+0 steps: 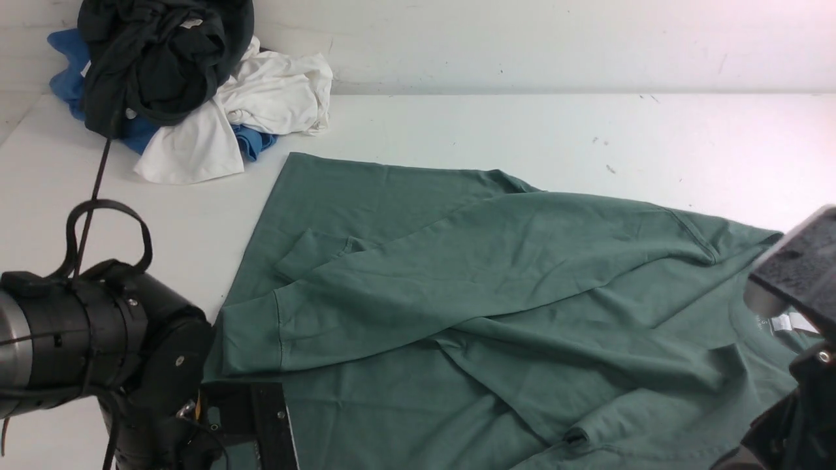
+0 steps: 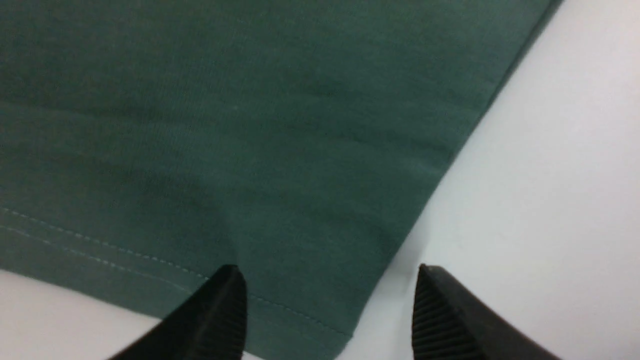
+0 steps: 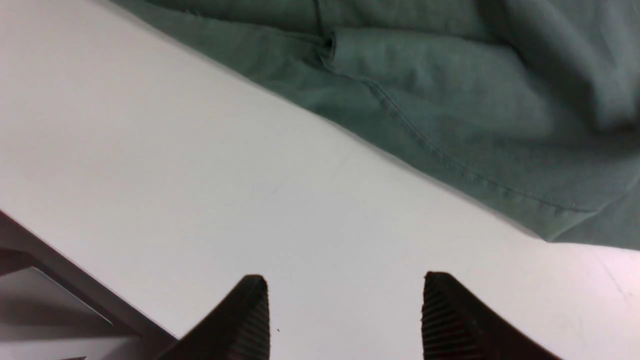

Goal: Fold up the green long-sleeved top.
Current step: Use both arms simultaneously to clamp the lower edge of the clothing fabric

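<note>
Left arm (image 1: 98, 339) fills the near corner, bulky and black, and its wrist view shows the left gripper (image 2: 327, 282) with jaws spread wide, straddling the hem corner of the green long-sleeved top (image 1: 457, 294). One finger sits over the stitched hem and the other over bare white table (image 1: 522, 124). Whether either tip touches the cloth is hard to say from this angle. Over on the other side, the right gripper (image 3: 345, 295) is parted too, nothing between its fingers, hovering above table just beside the top's seamed edge. The top lies spread across the middle of the table, a sleeve folded over the body with its cuff (image 1: 251, 333) toward the left arm and a white neck tag (image 1: 784, 322) by the right arm (image 1: 797, 274). Back left, a dark garment (image 1: 157, 59) sits heaped on white (image 1: 261, 98) and blue (image 1: 65, 72) ones, a narrow gap away from the top.
</note>
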Robot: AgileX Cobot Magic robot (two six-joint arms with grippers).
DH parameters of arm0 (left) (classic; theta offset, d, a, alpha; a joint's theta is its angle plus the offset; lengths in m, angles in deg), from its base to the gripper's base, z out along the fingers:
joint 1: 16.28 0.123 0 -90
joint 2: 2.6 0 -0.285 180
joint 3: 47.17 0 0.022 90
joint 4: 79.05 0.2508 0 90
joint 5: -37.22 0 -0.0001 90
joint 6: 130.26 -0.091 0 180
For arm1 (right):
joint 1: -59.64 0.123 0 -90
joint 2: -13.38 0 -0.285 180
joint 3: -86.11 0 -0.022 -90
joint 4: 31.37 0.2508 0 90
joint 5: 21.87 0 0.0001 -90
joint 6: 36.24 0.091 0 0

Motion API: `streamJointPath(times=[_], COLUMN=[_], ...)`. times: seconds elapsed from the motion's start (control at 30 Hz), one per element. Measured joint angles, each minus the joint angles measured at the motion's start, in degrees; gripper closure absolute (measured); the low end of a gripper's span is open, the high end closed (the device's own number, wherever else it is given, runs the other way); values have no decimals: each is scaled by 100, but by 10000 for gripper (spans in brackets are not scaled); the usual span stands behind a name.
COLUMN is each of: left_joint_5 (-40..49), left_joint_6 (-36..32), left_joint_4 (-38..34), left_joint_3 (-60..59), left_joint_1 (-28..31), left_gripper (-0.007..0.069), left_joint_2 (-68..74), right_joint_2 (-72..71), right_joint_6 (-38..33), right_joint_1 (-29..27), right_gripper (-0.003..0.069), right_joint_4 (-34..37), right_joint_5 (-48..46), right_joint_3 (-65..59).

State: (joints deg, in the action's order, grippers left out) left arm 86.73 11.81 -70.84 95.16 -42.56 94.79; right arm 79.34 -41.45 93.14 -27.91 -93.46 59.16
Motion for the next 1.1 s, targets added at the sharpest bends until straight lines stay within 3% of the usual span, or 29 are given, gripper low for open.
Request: streamJointPath(times=[0.27, 0.4, 0.43, 0.5, 0.57, 0.7, 1.1], left_joint_5=[-522, -529, -561, -614, -605, -461, -385], left_joint_6=[7, 7, 7, 19, 47, 65, 99], left_joint_4=[206, 201, 206, 211, 211, 205, 122], left_joint_3=[-432, -480, -514, -558, -575, -547, -541], left_joint_1=[0, 0, 0, 0, 0, 0, 0], left_gripper=[232, 354, 445, 547, 604, 622, 618], left_joint_2=[-111, -195, -273, -357, -464, -775, -1379], right_joint_2=[-54, -54, -54, -36, 36, 493, 1920], right_joint_6=[13, 13, 41, 181, 408, 752, 567], right_joint_1=[0, 0, 0, 0, 0, -77, -940], right_gripper=[272, 272, 272, 272, 272, 266, 258], right_joint_4=[-96, -208, -346, -536, -813, -1215, -1115], right_joint_5=[2, 2, 2, 2, 2, 14, 404], right_joint_3=[-74, -78, -78, -80, -85, -85, -85])
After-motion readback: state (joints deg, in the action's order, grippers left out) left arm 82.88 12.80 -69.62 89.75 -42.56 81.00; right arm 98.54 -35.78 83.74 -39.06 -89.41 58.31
